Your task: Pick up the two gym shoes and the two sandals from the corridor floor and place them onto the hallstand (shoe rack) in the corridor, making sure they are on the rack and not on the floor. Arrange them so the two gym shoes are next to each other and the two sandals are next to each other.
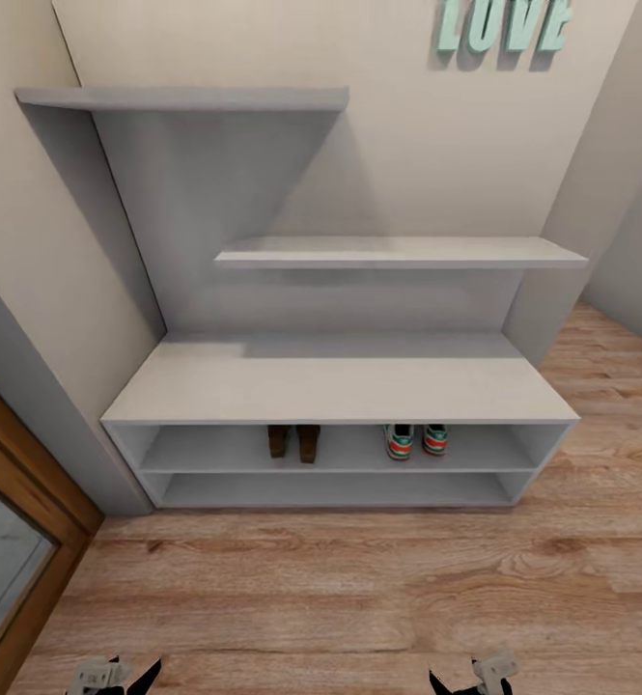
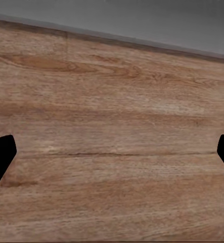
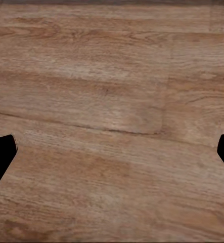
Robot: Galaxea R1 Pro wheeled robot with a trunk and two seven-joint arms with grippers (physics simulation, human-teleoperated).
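The pale grey hallstand [image 1: 340,386] stands against the wall ahead. On its upper open shelf, the two brown sandals [image 1: 293,441] sit side by side left of centre. To their right, the two gym shoes [image 1: 416,440] sit together, heels outward. The wood-plank corridor floor [image 1: 359,589] lies in front. My left gripper [image 1: 118,673] and right gripper [image 1: 475,671] hang low at the near edge of the head view. Both are open with nothing between the fingers, over bare floor [image 2: 112,152] [image 3: 112,152] in the wrist views.
A wood-framed door [image 1: 12,569] stands at the left. Two stepped shelves [image 1: 398,253] rise above the bench top. Green letters [image 1: 502,24] hang on the wall. Floor continues past the rack's right side [image 1: 610,367]. A grey baseboard [image 2: 142,25] borders the floor.
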